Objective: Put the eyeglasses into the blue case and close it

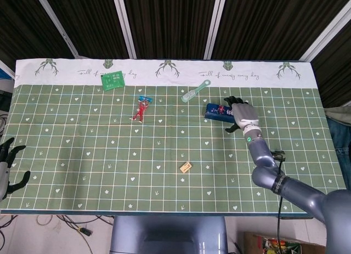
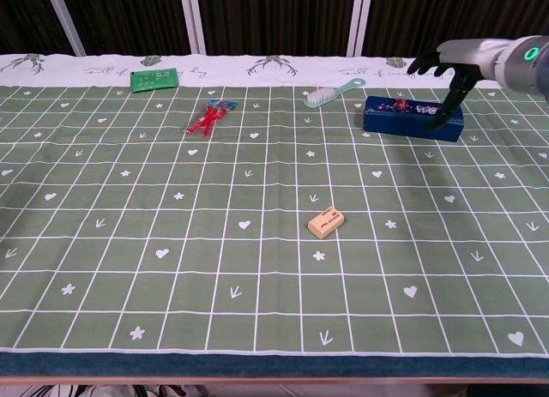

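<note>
The blue case [image 1: 219,112] [image 2: 412,118] lies at the far right of the mat, with red and white bits showing on its top; I cannot tell whether these are the eyeglasses or a print. A red, thin-limbed object with a blue tag [image 1: 141,108] [image 2: 208,118] lies at the far centre-left. My right hand [image 1: 242,114] [image 2: 445,68] hovers over the case's right end with fingers spread and holds nothing; one finger reaches down to the case's edge. At the table's near left edge my left hand [image 1: 8,166] hovers with fingers apart.
A pale green brush [image 1: 196,91] [image 2: 332,93] lies just left of the case. A green card [image 1: 113,79] [image 2: 154,78] sits at the far left, a tan eraser [image 1: 186,167] [image 2: 326,222] near the middle. The mat [image 2: 257,268] is patterned green.
</note>
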`<state>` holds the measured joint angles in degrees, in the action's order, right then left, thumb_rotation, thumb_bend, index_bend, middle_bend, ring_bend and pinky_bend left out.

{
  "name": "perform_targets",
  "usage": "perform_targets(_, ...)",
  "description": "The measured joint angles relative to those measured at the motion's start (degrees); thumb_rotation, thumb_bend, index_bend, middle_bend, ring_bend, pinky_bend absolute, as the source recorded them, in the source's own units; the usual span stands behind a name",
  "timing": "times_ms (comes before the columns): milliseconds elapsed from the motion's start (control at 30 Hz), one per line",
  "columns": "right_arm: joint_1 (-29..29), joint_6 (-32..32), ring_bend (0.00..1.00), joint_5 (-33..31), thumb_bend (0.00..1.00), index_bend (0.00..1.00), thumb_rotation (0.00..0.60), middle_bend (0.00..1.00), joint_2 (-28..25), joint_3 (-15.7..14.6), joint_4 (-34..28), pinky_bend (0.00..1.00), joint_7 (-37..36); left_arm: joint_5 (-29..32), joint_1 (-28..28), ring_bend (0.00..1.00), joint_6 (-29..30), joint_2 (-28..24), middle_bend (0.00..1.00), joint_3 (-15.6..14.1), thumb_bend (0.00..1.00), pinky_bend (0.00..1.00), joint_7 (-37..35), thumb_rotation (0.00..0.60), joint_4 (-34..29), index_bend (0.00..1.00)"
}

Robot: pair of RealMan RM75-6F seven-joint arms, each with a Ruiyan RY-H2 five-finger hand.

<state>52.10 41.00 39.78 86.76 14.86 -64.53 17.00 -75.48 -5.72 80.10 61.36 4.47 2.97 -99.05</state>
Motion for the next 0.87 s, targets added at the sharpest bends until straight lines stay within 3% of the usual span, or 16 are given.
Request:
perform_targets(200, -9.87, 15.19, 0.09, 13.21, 0.21, 0.12, 0.6, 0.08, -6.79, -3.08, -14.57, 0.19, -4.92, -0.09, 0.04, 0.0, 0.3, 0.16, 0.0, 0.06, 0.36, 0.0, 0.24, 0.6, -0.05, 0.19)
perform_targets(367, -19.87, 26.8, 0.09, 23.46, 0.21, 0.12, 0.6, 0.08, -11.33, -8.58, -21.68, 0.19, -9.07, -0.33, 0.02, 0.0, 0.61, 0.4, 0.0, 0.11, 0.36, 0.0, 0.71, 0.6, -0.02, 0.19)
perform_targets(667, -32.39, 43.46, 0.09, 35.09, 0.19, 0.1, 0.6, 0.08, -10.43, -15.82, -21.48, 0.19, -10.6, -0.92, 0.01, 0.0, 1.44, 0.97, 0.0, 0.35, 0.36, 0.0, 0.84, 0.6, 0.43, 0.18)
perform_targets(867, -38.01, 50.62, 0.09, 39.49, 0.19, 0.09, 0.6, 0.07, -6.95, -18.25, -17.94, 0.19, -9.07, -1.53, 0.13, 0.0, 2.05, 1.14, 0.0, 0.44, 0.36, 0.0, 0.29, 0.6, 0.9, 0.18)
